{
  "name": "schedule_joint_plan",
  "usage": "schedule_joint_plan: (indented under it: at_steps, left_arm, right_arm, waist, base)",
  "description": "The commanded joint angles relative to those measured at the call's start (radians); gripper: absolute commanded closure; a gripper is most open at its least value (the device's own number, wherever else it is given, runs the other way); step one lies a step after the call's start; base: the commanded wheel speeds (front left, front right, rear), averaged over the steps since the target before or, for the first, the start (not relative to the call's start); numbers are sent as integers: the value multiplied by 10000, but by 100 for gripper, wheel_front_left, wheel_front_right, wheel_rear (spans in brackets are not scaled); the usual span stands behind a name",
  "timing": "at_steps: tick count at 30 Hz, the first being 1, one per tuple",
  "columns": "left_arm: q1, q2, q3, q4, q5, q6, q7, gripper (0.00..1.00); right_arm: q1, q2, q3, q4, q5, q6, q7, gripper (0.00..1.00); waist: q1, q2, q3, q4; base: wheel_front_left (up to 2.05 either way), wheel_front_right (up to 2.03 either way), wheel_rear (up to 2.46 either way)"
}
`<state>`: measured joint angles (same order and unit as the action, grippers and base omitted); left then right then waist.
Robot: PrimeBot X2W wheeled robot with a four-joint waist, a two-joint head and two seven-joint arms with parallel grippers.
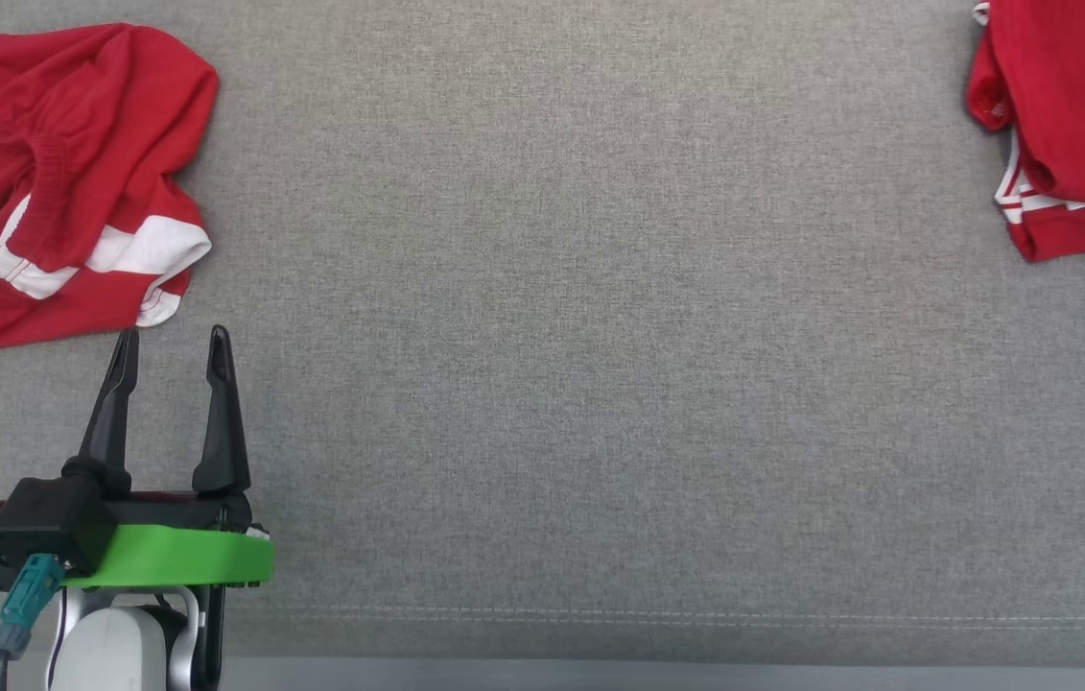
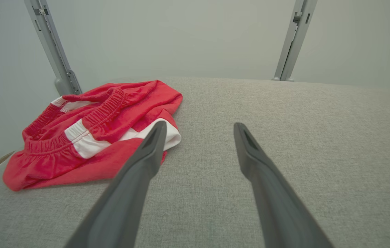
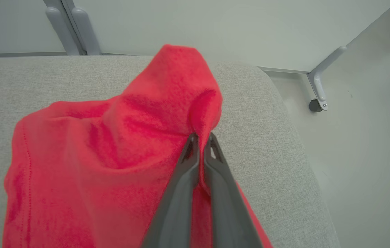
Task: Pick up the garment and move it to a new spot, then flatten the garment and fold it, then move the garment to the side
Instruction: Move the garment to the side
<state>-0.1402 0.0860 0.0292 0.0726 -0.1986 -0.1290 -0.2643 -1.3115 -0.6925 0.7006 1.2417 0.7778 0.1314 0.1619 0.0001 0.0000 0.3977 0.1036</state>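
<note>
head view cuts off the red garment (image 1: pixel 1079 115) at the grey table's (image 1: pixel 600 384) top right edge, so we can't see its full shape. right gripper (image 3: pixel 201 138) is pinched tight on a raised fold (cloth tents up). left gripper (image 1: pixel 173 336) points forward, fingers spread, empty, just beside the crumpled red shorts (image 1: pixel 53 163).

No legible writing in any view. The red knit garment with white stripes (image 1: pixel 1070 115), the crumpled red shorts with white panels (image 1: pixel 53 173), the grey woven table cover (image 1: pixel 600 336) and the bright green plastic collar (image 1: pixel 168 557) bear no readable text, label, brand, number or sign.
</note>
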Motion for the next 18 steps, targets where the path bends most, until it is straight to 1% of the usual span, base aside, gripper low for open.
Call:
schedule_joint_plan:
  at_steps: [1, 6, 15, 16, 17, 18]
  left_arm:
    - [-105, 82, 44, -26, 17, -23, 2, 0]
    - [-37, 41, 132, -93, 58, -23, 2, 0]
    - [-114, -13, 177, -53, 74, -24, 2, 0]
    - [-112, -18, 184, -47, 78, -24, 2, 0]
    - [-96, -22, 193, -52, 89, -24, 2, 0]
    - [-83, -27, 203, -59, 99, -22, 2, 0]
  right_arm:
    - [-140, -80, 54, 52, -94, -15, 50, 100]
    - [-365, -214, 95, 165, -230, -15, 128, 100]
    - [-215, -166, 92, 372, -374, -15, 171, 100]
    - [-208, -177, 96, 394, -435, -15, 176, 95]
    - [-223, -211, 125, 413, -516, -15, 112, 53]
    - [-235, -220, 131, 430, -568, -15, 89, 0]
  waist:
    - [-1, 0, 20, 11]
    - [-1, 0, 93, 34]
    - [-1, 0, 175, 106]
    - [-1, 0, 170, 108]
    - [-1, 0, 164, 109]
    - [-1, 0, 159, 108]
  base:
    - [0, 0, 0]
    - [0, 0, 0]
    - [0, 0, 0]
    - [0, 0, 0]
    - [0, 0, 0]
    - [0, 0, 0]
